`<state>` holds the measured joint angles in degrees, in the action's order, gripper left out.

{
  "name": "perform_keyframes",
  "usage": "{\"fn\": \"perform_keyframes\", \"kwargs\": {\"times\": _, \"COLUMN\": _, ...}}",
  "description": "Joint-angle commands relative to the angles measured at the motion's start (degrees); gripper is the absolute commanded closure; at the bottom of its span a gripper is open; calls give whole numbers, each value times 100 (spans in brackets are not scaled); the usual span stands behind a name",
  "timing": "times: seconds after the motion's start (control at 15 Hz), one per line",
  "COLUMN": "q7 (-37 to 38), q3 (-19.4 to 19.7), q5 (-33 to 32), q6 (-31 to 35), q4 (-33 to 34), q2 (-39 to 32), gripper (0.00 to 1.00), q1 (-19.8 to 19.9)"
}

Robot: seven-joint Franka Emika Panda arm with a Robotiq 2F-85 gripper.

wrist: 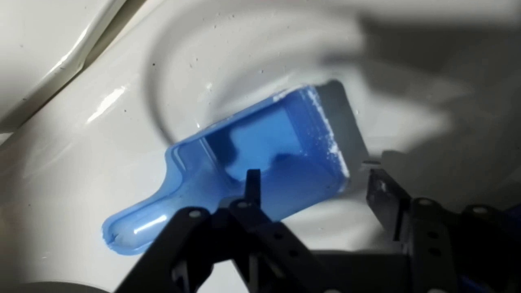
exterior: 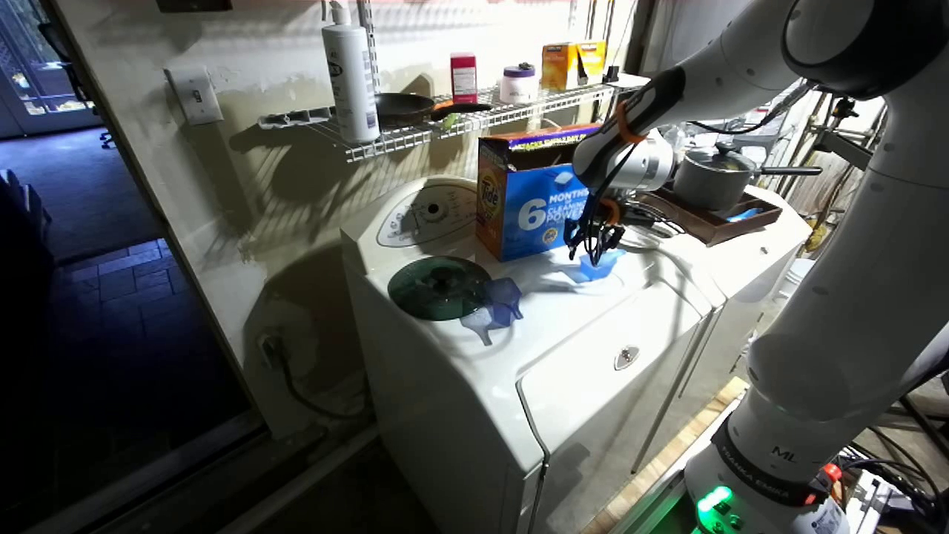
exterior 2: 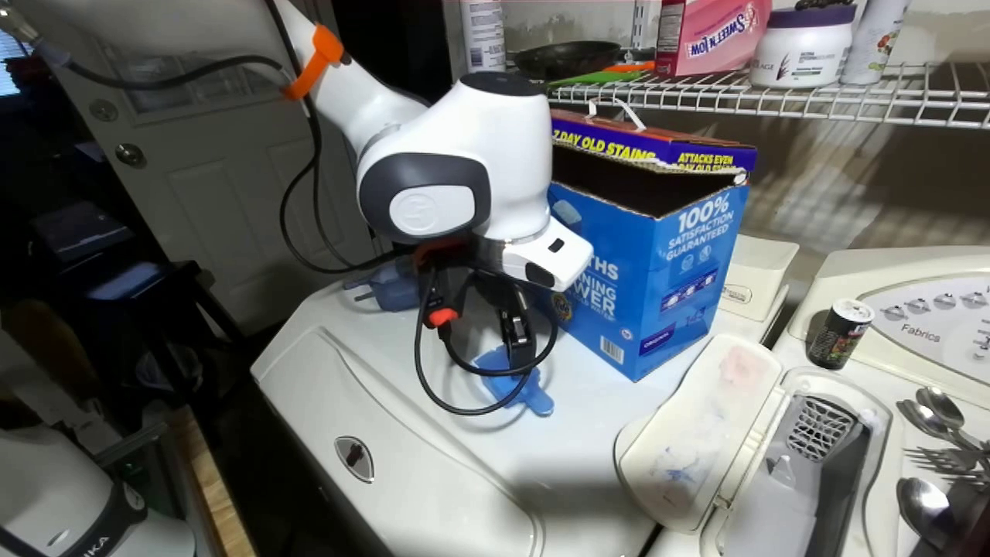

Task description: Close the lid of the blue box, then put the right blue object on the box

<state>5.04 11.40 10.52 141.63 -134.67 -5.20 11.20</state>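
The blue box [exterior: 526, 222] with the white "6" stands upright on the white washer [exterior: 549, 319], its dark inside showing. Its lid [exterior 2: 657, 147] is raised along the back, purple edge outward, leaving a gap above the front wall. The right blue object, a pale-blue scoop with a short handle [wrist: 264, 138], lies on the washer in front of the box. Just over it, my gripper [wrist: 313, 181] is open, pointing down. In the wrist view one finger overlaps the scoop's hollow and the opposite finger is past its whitish rim; I cannot tell whether either touches it.
A deeper-blue scoop [exterior: 506, 302] lies beside a green round disc [exterior: 426, 289]. Above the box runs a wire shelf [exterior 2: 773, 108] holding bottles and a pan. A brown tray [exterior: 712, 230] carries a pot [exterior: 712, 178]. A white grater case [exterior 2: 696, 441] lies open near the box.
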Motion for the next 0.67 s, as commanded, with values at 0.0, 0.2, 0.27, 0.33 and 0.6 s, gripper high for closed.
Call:
{"fn": "perform_keyframes", "kwargs": {"times": 0.0, "q7": 399, "q3": 57, "q5": -322, "q6": -130, "q4": 116, "q2": -10, "gripper": 55, "q1": -3}}
{"fn": "perform_keyframes", "kwargs": {"times": 0.2, "q7": 538, "q3": 78, "q5": -429, "q6": -158, "q4": 128, "q2": -12, "gripper": 69, "q1": -3}}
{"fn": "perform_keyframes", "kwargs": {"times": 0.27, "q7": 573, "q3": 83, "q5": -462, "q6": -167, "q4": 130, "q2": -8, "gripper": 78, "q1": -6}}
{"fn": "perform_keyframes", "kwargs": {"times": 0.33, "q7": 592, "q3": 85, "q5": -499, "q6": -192, "q4": 140, "q2": -8, "gripper": 84, "q1": -7}}
{"fn": "perform_keyframes", "kwargs": {"times": 0.6, "q7": 635, "q3": 72, "q5": -636, "q6": -330, "q4": 173, "q2": 35, "gripper": 100, "q1": -23}}
